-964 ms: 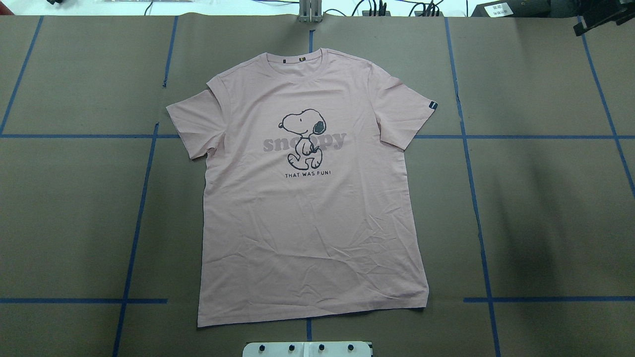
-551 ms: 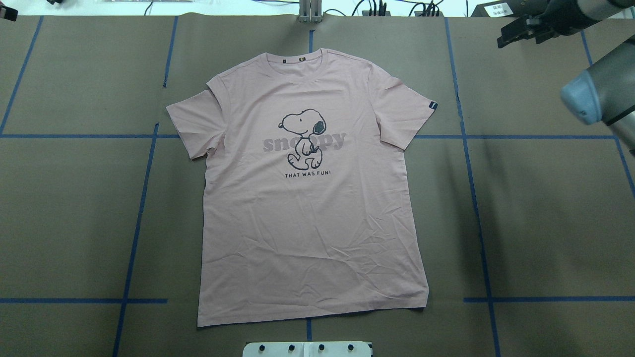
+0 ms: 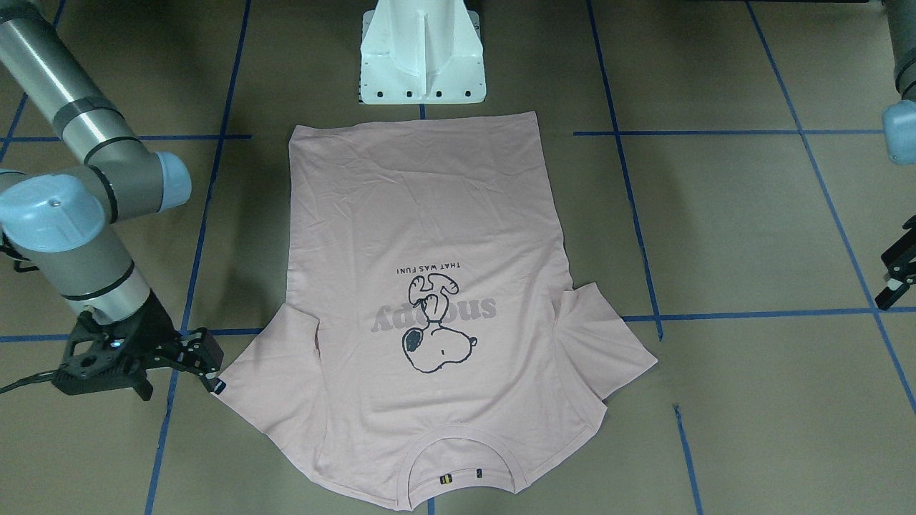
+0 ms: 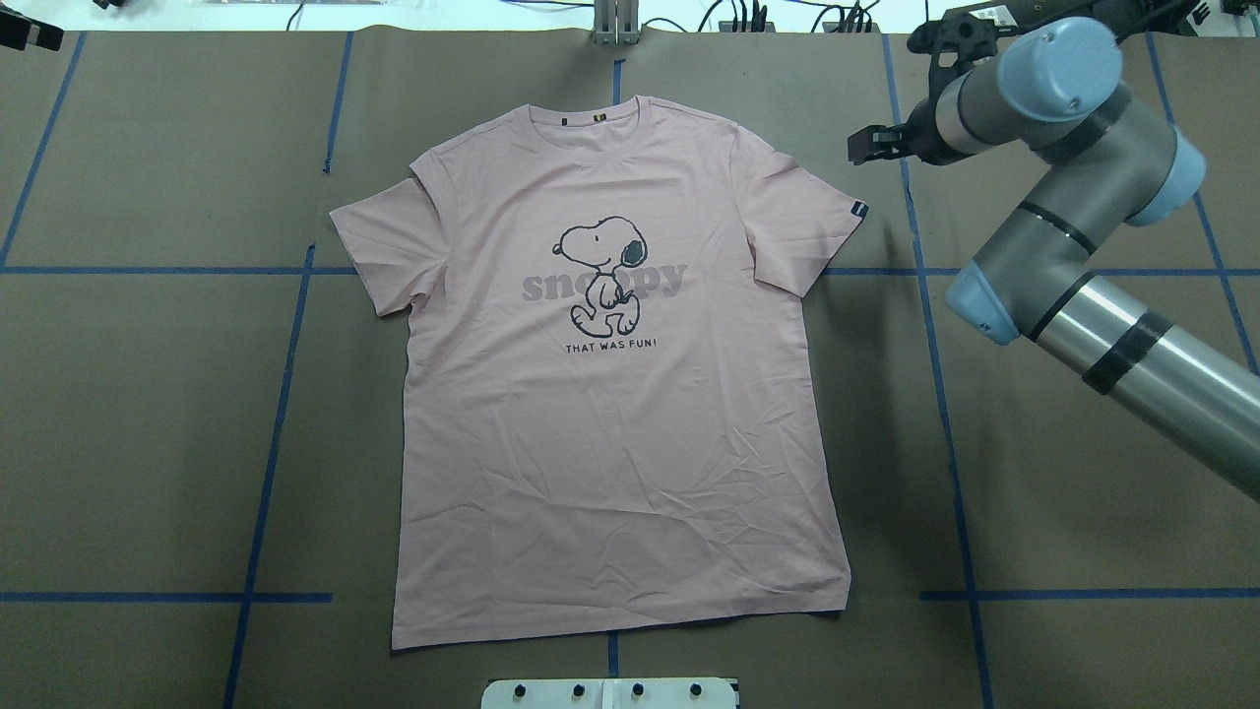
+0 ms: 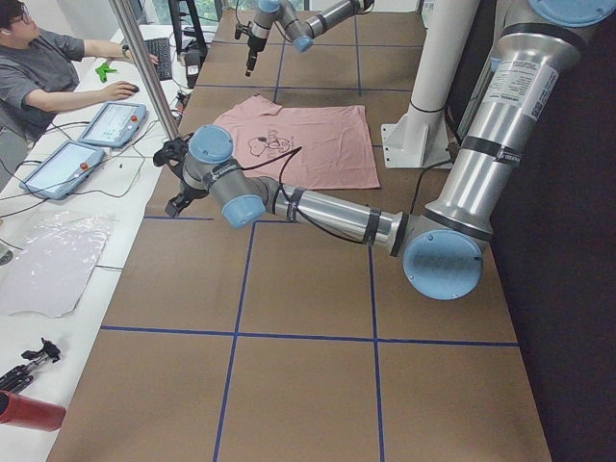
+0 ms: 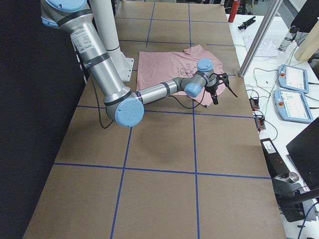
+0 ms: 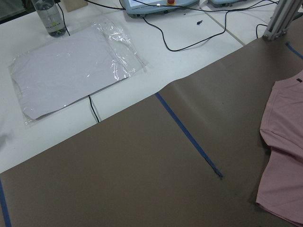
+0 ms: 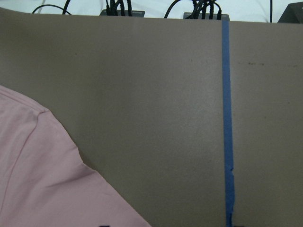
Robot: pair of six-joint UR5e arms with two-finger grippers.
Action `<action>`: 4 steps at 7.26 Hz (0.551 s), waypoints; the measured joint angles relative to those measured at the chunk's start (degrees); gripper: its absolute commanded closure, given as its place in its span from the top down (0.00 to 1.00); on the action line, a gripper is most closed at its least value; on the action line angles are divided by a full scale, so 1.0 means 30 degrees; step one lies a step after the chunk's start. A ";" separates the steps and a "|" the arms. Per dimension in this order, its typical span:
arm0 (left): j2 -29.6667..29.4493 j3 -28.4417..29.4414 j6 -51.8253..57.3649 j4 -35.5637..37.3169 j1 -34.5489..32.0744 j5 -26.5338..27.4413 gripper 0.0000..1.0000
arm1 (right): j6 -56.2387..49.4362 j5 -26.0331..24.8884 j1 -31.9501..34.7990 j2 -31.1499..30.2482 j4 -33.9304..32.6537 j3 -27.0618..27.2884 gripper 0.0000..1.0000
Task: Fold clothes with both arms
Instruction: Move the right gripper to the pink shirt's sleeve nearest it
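Note:
The light pink Snoopy T-shirt (image 4: 610, 443) lies flat and face up on the brown table, collar at the far side, and also shows in the front-facing view (image 3: 429, 214). My right gripper (image 4: 871, 146) hovers just beyond the right sleeve, near its dark tag (image 4: 859, 209). Its fingers look open and empty in the front-facing view (image 3: 199, 356). My left gripper (image 3: 894, 279) is far from the shirt at the table's far left corner (image 4: 25, 35), open and empty. The left wrist view shows a sleeve edge (image 7: 284, 142). The right wrist view shows a sleeve (image 8: 38, 179).
The white pedestal base (image 3: 422, 57) stands at the shirt's hem side. Blue tape lines (image 4: 935, 394) grid the brown paper. Beyond the far edge are cables, teach pendants (image 5: 111, 120), a plastic bag (image 7: 71, 71), a bottle (image 7: 47, 16) and an operator (image 5: 43, 67).
My right arm has swung in from the right edge toward the shirt's right sleeve. My left gripper's tip has come into view at the top left corner. The shirt has not moved.

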 measured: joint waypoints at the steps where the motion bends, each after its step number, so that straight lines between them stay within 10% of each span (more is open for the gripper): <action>1: 0.0005 -0.0134 -0.0157 0.0000 0.0005 -0.0001 1.00 | 0.0536 -0.0632 -0.0650 0.0029 0.0026 -0.0184 0.69; 4: 0.0005 -0.0232 -0.0293 -0.0001 0.0054 -0.0001 1.00 | 0.0938 -0.1060 -0.1261 0.0005 0.0057 -0.0709 0.59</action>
